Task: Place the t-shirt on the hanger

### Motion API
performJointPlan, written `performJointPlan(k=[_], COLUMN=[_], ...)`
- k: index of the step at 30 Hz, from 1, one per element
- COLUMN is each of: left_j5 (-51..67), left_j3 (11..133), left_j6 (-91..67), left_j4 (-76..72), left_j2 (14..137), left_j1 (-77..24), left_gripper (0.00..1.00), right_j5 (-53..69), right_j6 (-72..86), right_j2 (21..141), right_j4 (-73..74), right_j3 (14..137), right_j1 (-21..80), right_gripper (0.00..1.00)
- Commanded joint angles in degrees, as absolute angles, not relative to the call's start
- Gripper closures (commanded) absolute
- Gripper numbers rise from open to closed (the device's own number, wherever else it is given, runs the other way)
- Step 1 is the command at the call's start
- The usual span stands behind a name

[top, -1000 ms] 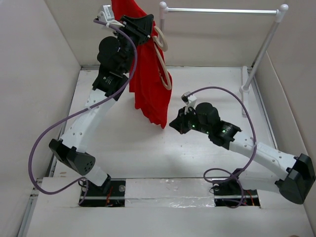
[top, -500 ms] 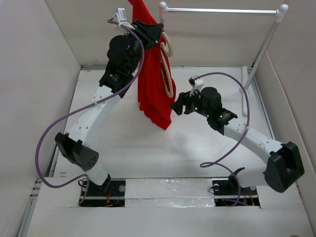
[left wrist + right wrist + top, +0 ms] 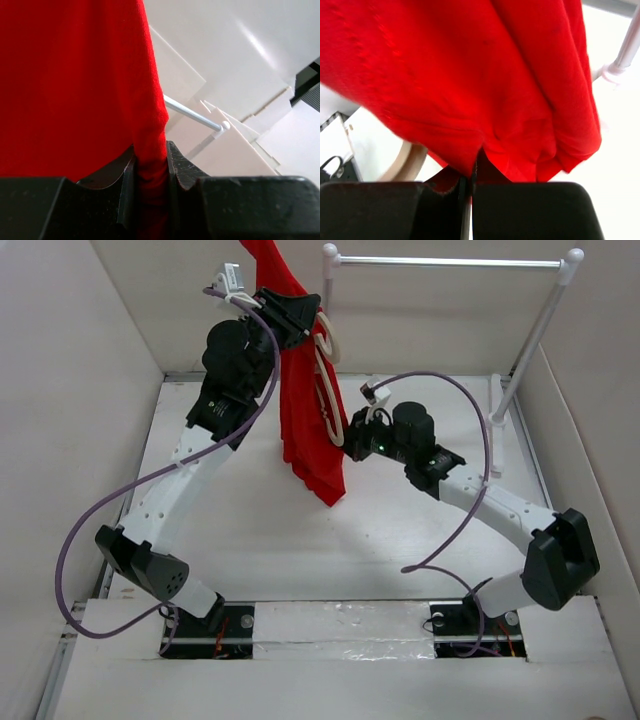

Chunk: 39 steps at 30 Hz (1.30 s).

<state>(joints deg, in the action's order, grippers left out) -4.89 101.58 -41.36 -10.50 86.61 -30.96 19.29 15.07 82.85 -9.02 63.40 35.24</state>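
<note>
The red t-shirt (image 3: pixel 305 435) hangs in a long bunch from my raised left gripper (image 3: pixel 298 312), which is shut on its upper part. In the left wrist view a thick fold of t-shirt (image 3: pixel 75 75) fills the gap between the jaws of the left gripper (image 3: pixel 151 175). The beige hanger (image 3: pixel 333 343) hangs against the cloth's right side, partly wrapped by it. My right gripper (image 3: pixel 350 436) is pressed to the shirt's right edge at mid-height. In the right wrist view the right gripper (image 3: pixel 472 176) is shut on a thin fold of t-shirt (image 3: pixel 485 75), with a curve of the hanger (image 3: pixel 402 161) at left.
A white-posted rack with a metal bar (image 3: pixel 450 261) stands at the back right, its slanted post (image 3: pixel 530 340) coming down to the table. White walls close in the left, back and right sides. Purple cables loop from both arms.
My right arm has swung up and left to the shirt, and its jaws have opened and then shut on the cloth edge. The left arm has shifted slightly with the shirt.
</note>
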Motion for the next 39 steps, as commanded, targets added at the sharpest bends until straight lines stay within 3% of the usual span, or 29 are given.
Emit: performJointPlan(k=[1, 7, 12, 22, 30, 33, 34, 39], left_j5=[-8.9, -12.7, -10.5, -2.2, 9.9, 12.1, 12.4, 19.1], left_j3=[101.9, 107.0, 106.0, 84.8, 71.4, 65.0, 61.6, 55.4], left_j6=[-37.5, -29.8, -29.2, -43.0, -55.6, -58.7, -59.8, -67.7], left_j4=[-19.3, -25.9, -26.5, -23.7, -22.5, -22.1, -23.4, -28.6], left_j2=[82.9, 86.7, 89.6, 82.5, 77.9, 76.2, 75.7, 76.1], left_j1=[-30.4, -30.4, -30.4, -30.4, -28.0, -28.0, -28.0, -26.1], left_gripper=[1.0, 1.0, 1.0, 1.0, 1.0, 1.0, 1.0, 1.0], right_j5=[19.3, 20.5, 17.8, 19.9, 18.9, 19.1, 19.0, 18.4], right_j6=[15.9, 17.6, 15.7, 15.6, 15.6, 18.3, 18.6, 18.3], right_j2=[79.1, 70.9, 66.0, 70.9, 77.9, 76.5, 76.1, 77.5], right_j4=[-6.0, 5.0, 14.7, 28.6, 35.3, 35.3, 36.1, 41.8], right_j3=[62.7, 54.3, 57.2, 79.1, 77.2, 77.0, 77.3, 77.5], right_j1=[36.9, 39.4, 40.0, 40.5, 47.3, 47.8, 47.8, 47.8], right_gripper=[1.0, 1.0, 1.0, 1.0, 1.0, 0.89, 0.77, 0.43])
